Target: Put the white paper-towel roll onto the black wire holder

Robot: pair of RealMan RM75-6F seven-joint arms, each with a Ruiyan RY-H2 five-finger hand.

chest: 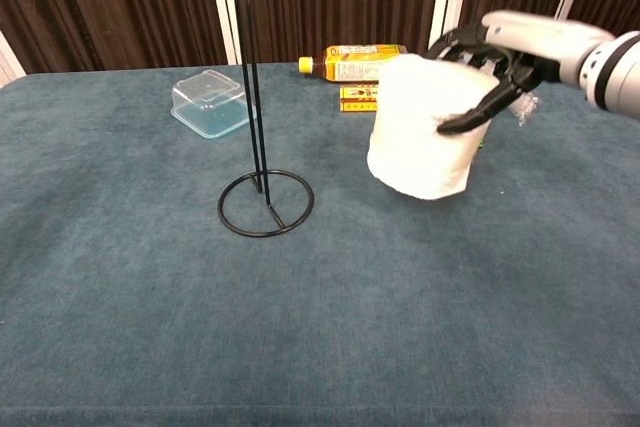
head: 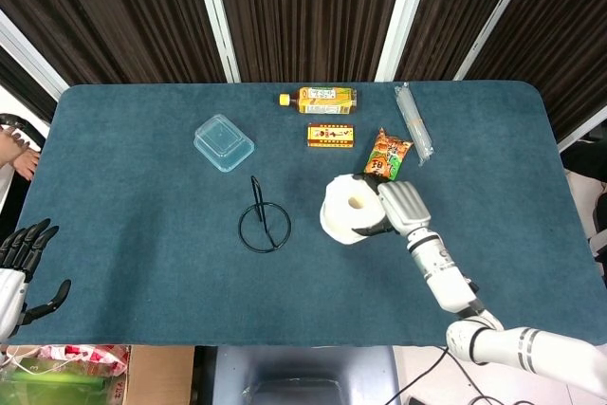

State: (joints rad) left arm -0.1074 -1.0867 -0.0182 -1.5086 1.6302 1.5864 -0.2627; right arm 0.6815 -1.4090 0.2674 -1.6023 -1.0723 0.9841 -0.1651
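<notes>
The white paper-towel roll [head: 349, 208] [chest: 422, 127] hangs above the blue table, tilted, held by my right hand [head: 398, 204] [chest: 490, 67], whose fingers wrap its right side and top. The black wire holder [head: 262, 220] [chest: 262, 195] stands left of the roll with its thin upright post [chest: 247, 77] bare. A gap of cloth separates roll and holder. My left hand [head: 24, 263] hovers off the table's front left corner, fingers apart, holding nothing; the chest view does not show it.
At the back lie a clear plastic box [head: 224, 142] [chest: 209, 102], an orange drink bottle [head: 324, 99] [chest: 355, 62], a yellow packet [head: 331, 135], a snack bag [head: 387, 156] and a wrapped tube [head: 415, 120]. A person's hand [head: 17, 151] shows at the left edge.
</notes>
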